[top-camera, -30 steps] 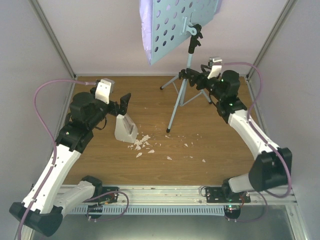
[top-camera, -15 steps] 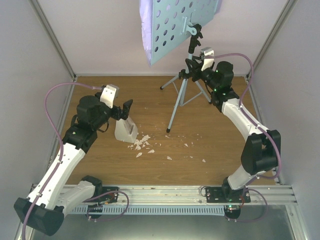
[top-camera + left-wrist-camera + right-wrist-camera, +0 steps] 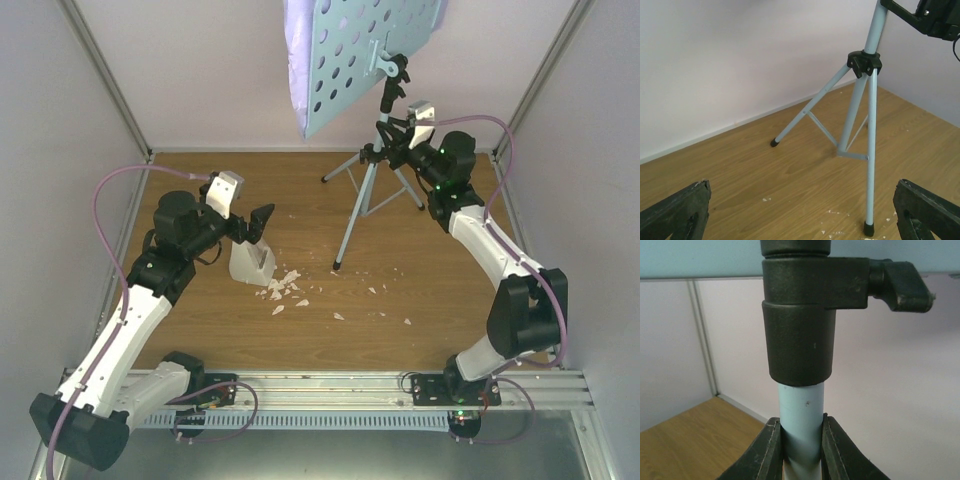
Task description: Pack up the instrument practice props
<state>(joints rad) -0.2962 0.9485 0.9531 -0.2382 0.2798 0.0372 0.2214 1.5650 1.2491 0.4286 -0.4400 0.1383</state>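
The light-blue music stand (image 3: 358,200) stands at the back of the wooden floor, its perforated desk (image 3: 360,45) tilted high up. Lilac sheet-music pages (image 3: 293,60) show along the desk's left edge. My right gripper (image 3: 801,450) is shut on the stand's pole (image 3: 800,410), just under a black collar clamp (image 3: 799,325); from above, this gripper (image 3: 388,140) sits near the top of the tripod. The white metronome (image 3: 250,262) stands left of centre. My left gripper (image 3: 257,225) hovers open just above it, empty. In the left wrist view only the tripod legs (image 3: 855,115) show between its fingers (image 3: 675,215).
White crumbs (image 3: 285,288) are scattered on the floor right of the metronome and towards the stand's front foot (image 3: 337,262). Pale walls close in the back and both sides. A metal rail (image 3: 330,385) runs along the near edge.
My right gripper has risen a little along the stand and shut on its pole; the desk shifted slightly. My left gripper drifted right, over the metronome, still open.
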